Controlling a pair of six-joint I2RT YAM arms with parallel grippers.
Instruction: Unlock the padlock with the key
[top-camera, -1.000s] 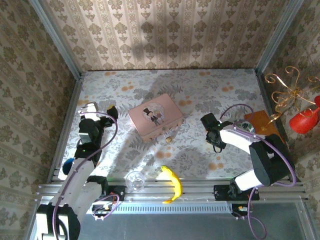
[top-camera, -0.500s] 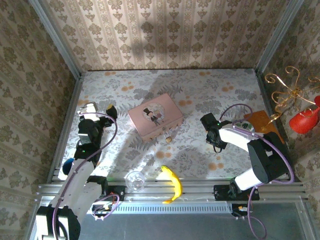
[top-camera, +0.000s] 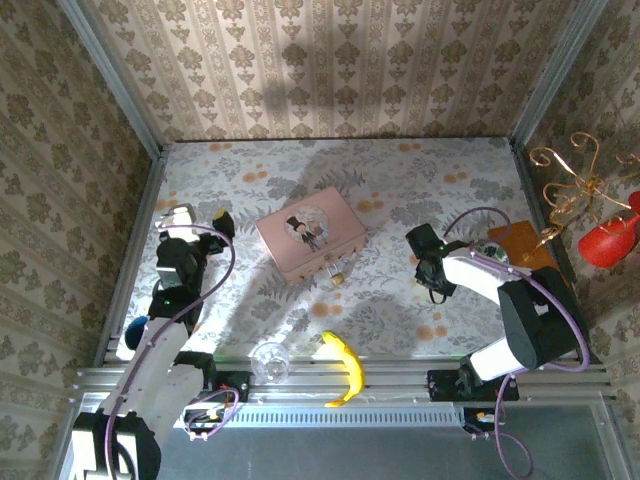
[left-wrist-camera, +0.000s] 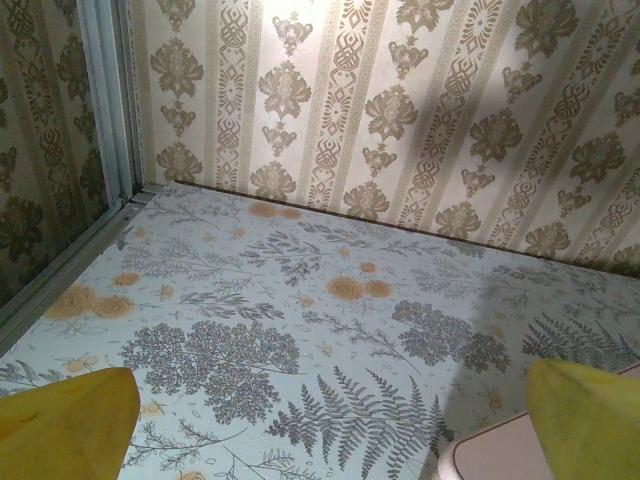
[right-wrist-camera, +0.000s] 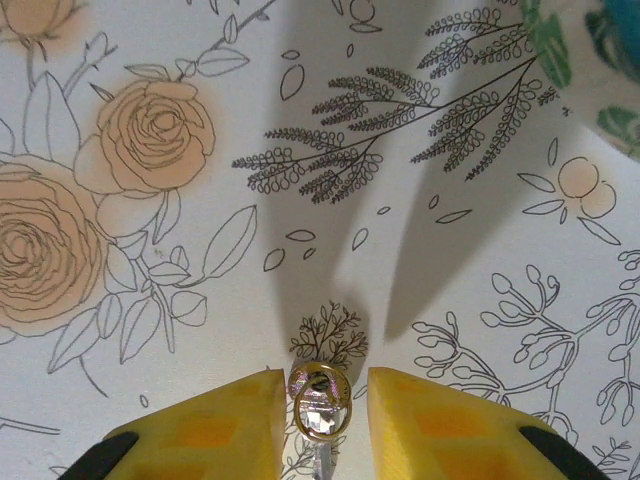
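The key (right-wrist-camera: 318, 425), a thin grey sliver w/ a small gold-toned ring at its head, sat at 6 o'clock in the right wrist view, between the yellow pads (right-wrist-camera: 225, 425) of the right gripper (right-wrist-camera: 326, 400). Those pads stood close together but not clamped: a thin gap showed on each side of the key's head, so nothing was gripped. In the top view the right gripper (top-camera: 421, 243) pointed down at the flowered table (top-camera: 420, 180), approx 3 o'clock from the padlock (top-camera: 340, 277) & well apart from it. The padlock, tiny & brass-coloured, lay just beside the near edge of the pink tin (top-camera: 310, 232), at 5 o'clock from the tin's middle; whether they touched we couldn't tell. The left gripper (top-camera: 200, 220) hung at 9 o'clock from the tin, fingers spread wide w/ nothing between them. In the left wrist view we saw the left gripper (left-wrist-camera: 330, 425) w/ its yellow tips at the bottom corners & a corner of the tin (left-wrist-camera: 500, 455) at 5 o'clock. A banana (top-camera: 343, 368) lay at 6 o'clock from the padlock by the table's near edge, a clear glass (top-camera: 268, 360) at its 9 o'clock
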